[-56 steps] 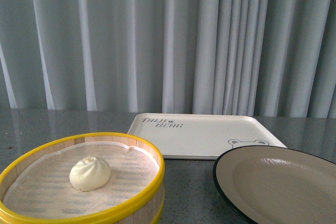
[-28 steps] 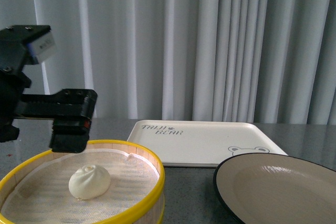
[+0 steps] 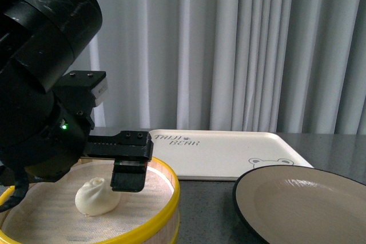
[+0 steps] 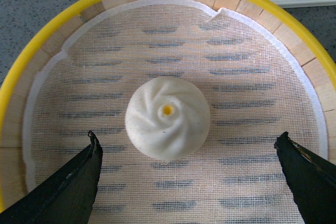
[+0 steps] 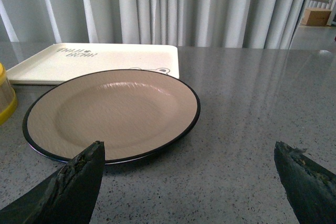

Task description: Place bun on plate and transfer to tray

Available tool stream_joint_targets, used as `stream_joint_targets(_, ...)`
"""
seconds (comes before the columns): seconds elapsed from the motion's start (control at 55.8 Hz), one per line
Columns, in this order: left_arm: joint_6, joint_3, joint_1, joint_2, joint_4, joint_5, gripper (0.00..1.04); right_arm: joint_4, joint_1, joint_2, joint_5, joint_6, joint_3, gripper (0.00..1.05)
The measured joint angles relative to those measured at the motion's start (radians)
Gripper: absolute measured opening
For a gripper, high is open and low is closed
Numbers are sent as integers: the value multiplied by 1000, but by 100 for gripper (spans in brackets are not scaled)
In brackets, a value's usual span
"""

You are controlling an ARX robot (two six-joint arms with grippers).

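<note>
The cream-white bun [image 3: 96,197] [image 4: 167,117], with a pleated swirl and a yellow dot on top, sits in the middle of the round wooden steamer [image 3: 167,195] [image 4: 47,35]. My left gripper [image 4: 190,142] hangs open just above the steamer, its dark fingers [image 4: 68,182] wide on both sides of the bun and clear of it. In the front view its finger [image 3: 130,172] stands right beside the bun. The beige plate [image 3: 303,204] [image 5: 113,111] with a black rim lies empty at the right. Behind it lies the cream tray [image 3: 223,150] [image 5: 100,59]. My right gripper [image 5: 189,153] is open near the plate, holding nothing.
White cloth [image 4: 247,77] lines the steamer under the bun. Everything stands on a grey speckled table [image 5: 252,119]. Pale curtains [image 3: 229,44] hang behind it. The left arm's black body [image 3: 40,84] fills the left of the front view.
The left arm has come into the front view from the left and dropped over the steamer, and its open fingers now flank the bun. The bun, plate and tray have not moved.
</note>
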Motion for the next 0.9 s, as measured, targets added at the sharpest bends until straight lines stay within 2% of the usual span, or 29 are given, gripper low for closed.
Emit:
stream_joint_targets(0.412, -8, 61, -26, 97, 12, -14, 98, 0, 0, 0, 0, 0, 0, 96)
stream_joint_targets(0.896, -7, 93, 3, 144, 14, -21, 98, 0, 0, 0, 0, 0, 0, 96)
